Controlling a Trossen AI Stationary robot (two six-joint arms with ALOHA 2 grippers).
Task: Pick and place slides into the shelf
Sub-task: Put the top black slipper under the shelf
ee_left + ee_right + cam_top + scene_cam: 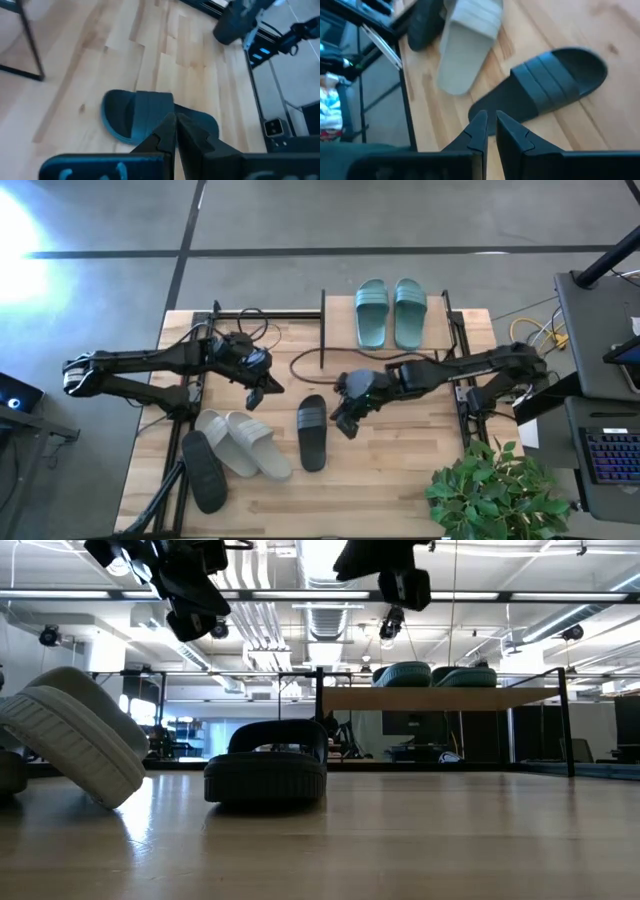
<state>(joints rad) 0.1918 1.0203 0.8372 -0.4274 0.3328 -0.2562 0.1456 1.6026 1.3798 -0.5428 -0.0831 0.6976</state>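
Note:
Two teal-green slides [390, 313] lie side by side on the shelf's top board [340, 320] at the table's far edge. One black slide [312, 432] lies flat on the tabletop, strap toward the far edge. Left of it, two light grey slides [245, 443] overlap, one tipped up on its edge [70, 745]. The second black slide [203, 470] lies near the left corner. My left gripper [258, 393] hovers shut, above and left of the middle black slide [142, 117]. My right gripper [345, 423] hovers shut just right of that slide [545, 90]. Neither holds anything.
A dark cable loop [310, 365] hangs from my right arm in front of the shelf. Black metal frames [462, 370] stand at both table sides. A potted plant [490, 490] overhangs the near right corner. Bare wood lies right of the middle black slide.

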